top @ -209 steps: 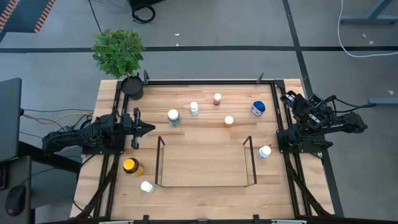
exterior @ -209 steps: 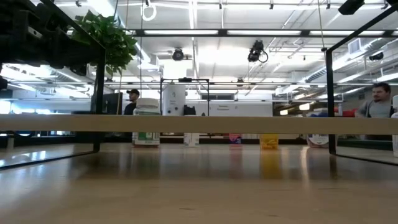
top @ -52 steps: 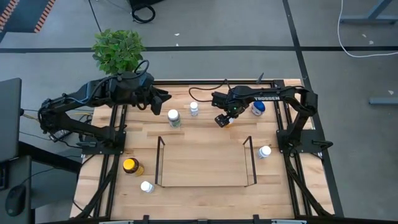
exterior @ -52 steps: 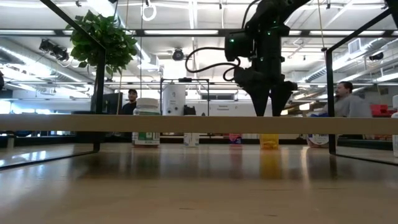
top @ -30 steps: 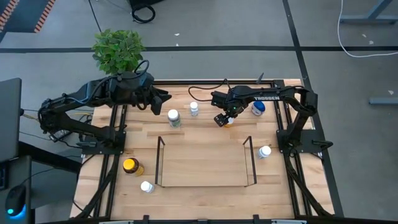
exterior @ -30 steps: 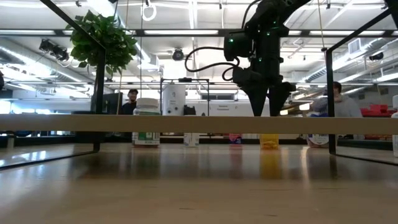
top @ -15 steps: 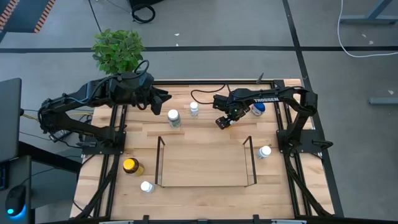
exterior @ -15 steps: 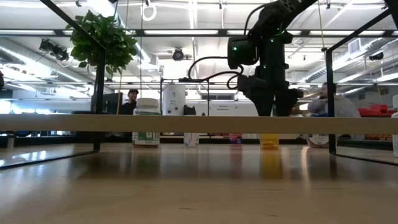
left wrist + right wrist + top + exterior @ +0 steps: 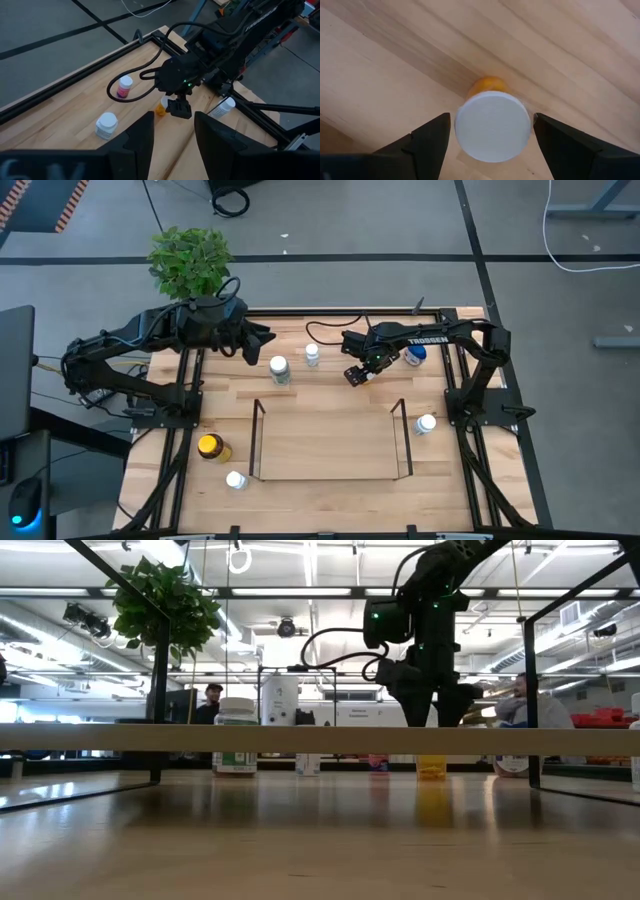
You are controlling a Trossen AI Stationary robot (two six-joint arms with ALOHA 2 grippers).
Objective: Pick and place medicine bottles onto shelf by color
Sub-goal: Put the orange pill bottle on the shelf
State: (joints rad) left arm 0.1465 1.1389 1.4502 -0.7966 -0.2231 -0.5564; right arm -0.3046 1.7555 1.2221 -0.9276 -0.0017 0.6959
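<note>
The small orange bottle (image 9: 491,121) has a flat, round white cap and a stubby orange body that shows only as a rim beyond the cap in the right wrist view. It stands upright on the pale wooden table (image 9: 330,395), just behind the far edge of the shelf (image 9: 330,442), toward that rack's right half. The right gripper (image 9: 360,372) hangs directly above it with its dark fingers (image 9: 427,145) spread wide, one on either side of the cap and clear of it. From the low view the orange body (image 9: 431,767) is a short plain cylinder under the gripper; whether the fingertips reach down past the cap I can't quite tell from there.

The shelf is a low rectangle of solid pale wood with upright thin black end frames, and the board hides the table beneath it. Behind the shelf's left half stand a larger white-capped bottle (image 9: 279,367) and a slimmer white one (image 9: 312,354). A blue-capped bottle (image 9: 415,353) sits behind the shelf's right end, partly under the right arm. To the shelf's right is another white-capped bottle (image 9: 427,423); to its left, an amber jar with a yellow lid (image 9: 209,446) and a white-capped bottle (image 9: 236,479).

The left gripper (image 9: 262,337) is held in the air behind the shelf's left end, near the potted plant (image 9: 192,265), its fingers parted.
</note>
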